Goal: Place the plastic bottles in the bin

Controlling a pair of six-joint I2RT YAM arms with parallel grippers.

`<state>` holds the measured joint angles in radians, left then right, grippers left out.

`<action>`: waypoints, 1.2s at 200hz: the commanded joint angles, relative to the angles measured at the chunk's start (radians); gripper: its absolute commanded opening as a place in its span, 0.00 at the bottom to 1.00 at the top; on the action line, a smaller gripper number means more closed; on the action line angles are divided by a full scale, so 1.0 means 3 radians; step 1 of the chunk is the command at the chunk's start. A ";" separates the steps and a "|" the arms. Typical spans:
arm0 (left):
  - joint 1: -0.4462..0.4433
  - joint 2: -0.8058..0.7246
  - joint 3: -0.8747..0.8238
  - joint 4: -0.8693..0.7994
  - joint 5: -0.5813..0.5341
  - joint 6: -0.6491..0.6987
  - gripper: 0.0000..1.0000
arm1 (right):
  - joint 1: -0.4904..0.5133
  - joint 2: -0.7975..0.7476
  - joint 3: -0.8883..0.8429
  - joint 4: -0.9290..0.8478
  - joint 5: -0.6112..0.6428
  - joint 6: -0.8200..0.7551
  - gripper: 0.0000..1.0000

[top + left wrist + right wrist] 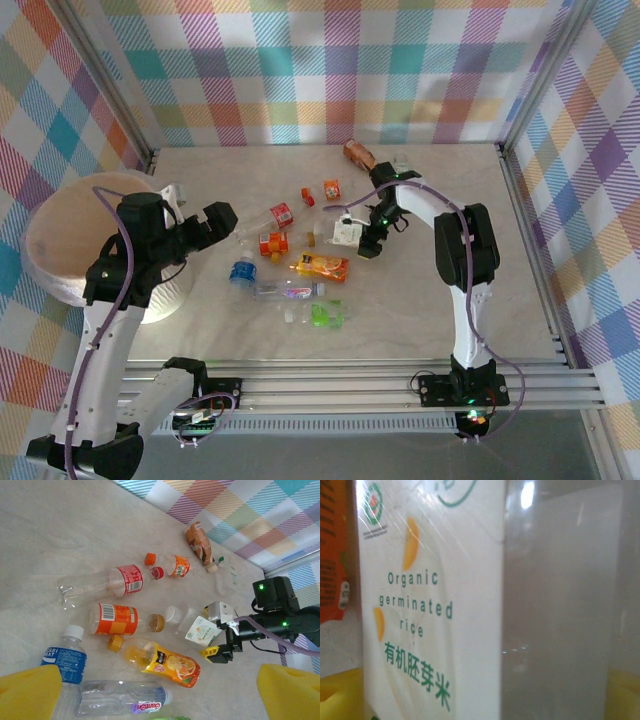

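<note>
My left pincer (215, 222) hangs spread wide just beside the bin (55, 235). The right pincer (368, 245) straddles a white-labelled bottle (430, 605) (organic germinated rice, the label says); whether it pinches, I cannot tell. The other plastic bottles (320, 266) lie scattered on the tabletop (430, 310) between the arms.

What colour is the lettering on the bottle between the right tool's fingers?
Green, on a white label; it shows best in the right wrist view.
</note>
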<state>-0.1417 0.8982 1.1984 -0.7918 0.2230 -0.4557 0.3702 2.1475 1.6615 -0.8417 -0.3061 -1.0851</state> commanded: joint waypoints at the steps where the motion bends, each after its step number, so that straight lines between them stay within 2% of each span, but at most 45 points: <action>1: -0.0018 -0.0044 -0.0042 0.0020 0.0052 0.0046 1.00 | 0.0021 -0.0320 -0.0077 0.0196 -0.0329 0.0101 0.62; 29: -0.0020 -0.0007 0.0005 0.0060 0.0227 -0.0002 1.00 | 0.0015 -0.0668 -0.0323 0.0582 -0.0360 0.0368 0.61; 53: -0.0018 0.0022 0.0016 0.0254 0.0523 -0.0117 1.00 | -0.0002 -0.1023 -0.0480 0.0840 -0.0497 0.0851 0.60; 73: -0.0024 0.0017 -0.0135 0.0745 0.1109 -0.0195 1.00 | -0.0002 -0.1348 -0.0659 0.1126 -0.0742 0.1473 0.56; 87: -0.0042 0.0010 -0.0220 0.1004 0.1346 -0.0255 1.00 | 0.0003 -0.1589 -0.0814 0.1360 -0.0955 0.1969 0.56; 123: -0.0148 0.0031 -0.0254 0.1294 0.1542 -0.0227 1.00 | 0.0068 -0.2076 -0.1109 0.1958 -0.1191 0.3244 0.55; 171: -0.0394 0.0241 -0.0170 0.1548 0.1732 -0.0199 1.00 | 0.0292 -0.2257 -0.1207 0.2444 -0.1574 0.4684 0.55; 184: -0.0476 0.0330 -0.0121 0.1597 0.1700 -0.0208 1.00 | 0.0433 -0.2255 -0.1157 0.2361 -0.1556 0.4720 0.55; 207: -0.0609 0.0473 -0.0045 0.1742 0.1640 -0.0224 1.00 | 0.0720 -0.2258 -0.1075 0.2274 -0.1216 0.4584 0.56; 240: -0.0678 0.0549 0.0013 0.1993 0.1266 -0.0290 1.00 | 0.0929 -0.2079 -0.0918 0.2356 -0.1275 0.4742 0.56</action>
<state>-0.3302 1.0634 1.1515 -0.2905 0.6785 -0.5213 0.6205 1.4906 1.3224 -0.1791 -0.6746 0.2817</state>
